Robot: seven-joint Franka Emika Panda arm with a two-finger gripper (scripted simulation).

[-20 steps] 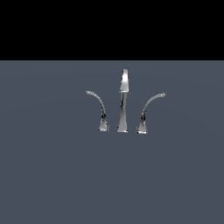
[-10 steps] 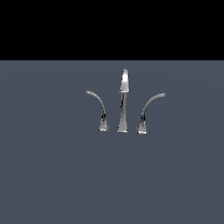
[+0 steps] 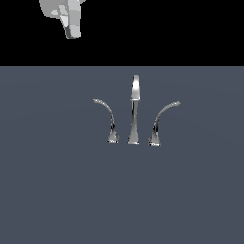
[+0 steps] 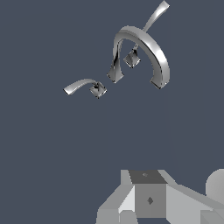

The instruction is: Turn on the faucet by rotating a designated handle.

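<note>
The chrome faucet stands mid-surface in the exterior view, its tall tapered spout between two curved levers. The handle is the slim lever arcing to the exterior view's left. A similar lever arcs to the right. Only a white part of my gripper shows at the top left, high above and well apart from the faucet, and its fingers are not distinct. In the wrist view the faucet appears from above with an arching spout and two levers; I cannot tell which one is the handle. Grey gripper parts fill the lower edge.
The faucet stands on a flat dark grey-blue surface. A black background lies beyond the surface's far edge. Nothing else shows on the surface.
A white part of my arm has come into the exterior view at the top left; earlier it was out of frame. The faucet and both levers have not moved.
</note>
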